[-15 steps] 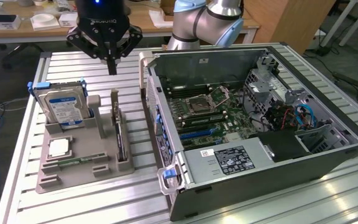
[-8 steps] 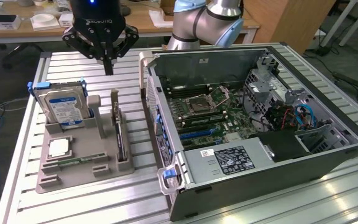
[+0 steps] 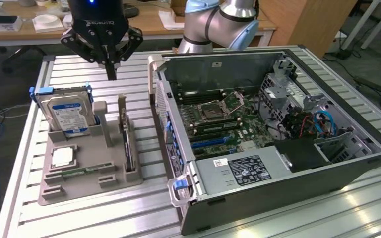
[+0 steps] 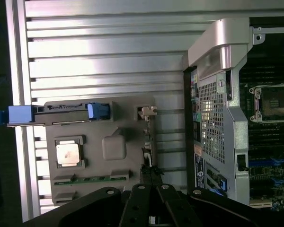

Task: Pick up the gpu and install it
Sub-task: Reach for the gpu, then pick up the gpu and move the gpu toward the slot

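Observation:
The gpu (image 3: 127,141) stands on edge in a slot of the grey holder (image 3: 88,183), a thin dark card between two grey posts. In the wrist view the gpu (image 4: 146,142) runs edge-on, with its silver end bracket (image 4: 146,112) at the far end. My gripper (image 3: 111,73) hangs above the table behind the holder, fingers pressed together and holding nothing. In the wrist view the gripper (image 4: 150,176) has its tips in line with the card's near end, still above it.
The holder also carries a hard drive (image 3: 68,111) with blue tabs, a processor chip (image 3: 61,157) and a memory stick (image 3: 78,171). The open computer case (image 3: 349,163) lies at the exterior view's right, motherboard (image 3: 217,116) exposed. Desks stand behind the slatted table (image 3: 91,218).

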`<state>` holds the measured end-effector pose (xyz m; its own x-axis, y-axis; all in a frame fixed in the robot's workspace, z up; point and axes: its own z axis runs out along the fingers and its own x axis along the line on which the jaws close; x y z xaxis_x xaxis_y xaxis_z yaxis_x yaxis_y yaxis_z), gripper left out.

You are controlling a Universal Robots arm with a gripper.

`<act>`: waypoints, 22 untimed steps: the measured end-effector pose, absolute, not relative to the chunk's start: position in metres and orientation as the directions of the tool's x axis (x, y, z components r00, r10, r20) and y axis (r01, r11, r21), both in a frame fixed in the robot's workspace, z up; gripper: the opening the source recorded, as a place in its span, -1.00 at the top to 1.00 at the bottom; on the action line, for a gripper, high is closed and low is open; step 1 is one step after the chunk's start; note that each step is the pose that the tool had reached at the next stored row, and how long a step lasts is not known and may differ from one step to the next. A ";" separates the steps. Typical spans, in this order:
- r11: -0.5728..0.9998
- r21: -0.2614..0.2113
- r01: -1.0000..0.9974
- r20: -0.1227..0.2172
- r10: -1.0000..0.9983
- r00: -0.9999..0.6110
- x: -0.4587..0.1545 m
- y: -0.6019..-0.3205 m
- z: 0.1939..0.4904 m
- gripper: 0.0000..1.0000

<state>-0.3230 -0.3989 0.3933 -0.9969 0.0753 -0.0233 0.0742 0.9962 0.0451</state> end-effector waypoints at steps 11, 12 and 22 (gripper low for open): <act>0.996 0.045 0.074 -0.023 0.075 -0.997 -0.324 -0.399 0.393 0.74; 0.996 0.045 0.074 -0.023 0.075 -0.997 -0.324 -0.399 0.393 0.74; 0.996 0.046 0.074 -0.023 0.075 -0.997 -0.324 -0.399 0.393 0.25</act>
<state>-0.3238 -0.3992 0.3933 -0.9969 0.0754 -0.0232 0.0742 0.9962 0.0456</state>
